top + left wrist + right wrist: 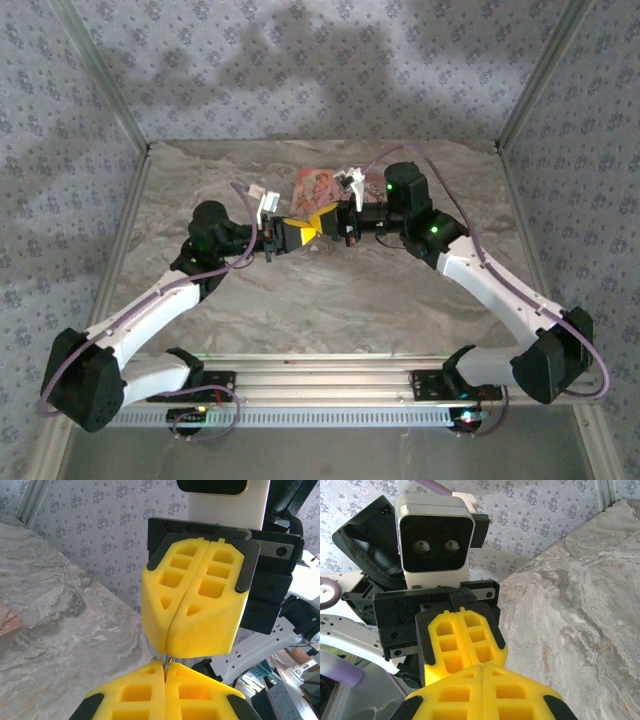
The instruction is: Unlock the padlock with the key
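In the top view, the left arm reaches from the lower left corner of the frame up toward the middle. Its tool hangs over the marbled counter just left of center. Its yellow fingers are pressed together, leaving a narrow seam.

In the left wrist view, that seam runs up the bottom center of the frame. A thin metal sliver, the key, stands pinched in it and rises just above the fingertips. Its upper end meets the seam of the right tool, which fills the middle of that frame. I cannot tell whether the right fingers also grip the blade.

At the center of the top view the two tools meet tip to tip, above the counter surface. Just behind them, toward the upper middle, a pink packet lies flat on the counter.

The right tool sits just right of center, also closed to a narrow seam. Its arm runs down to the lower right corner. In the right wrist view its fingers touch the left tool's yellow tips at mid-frame.
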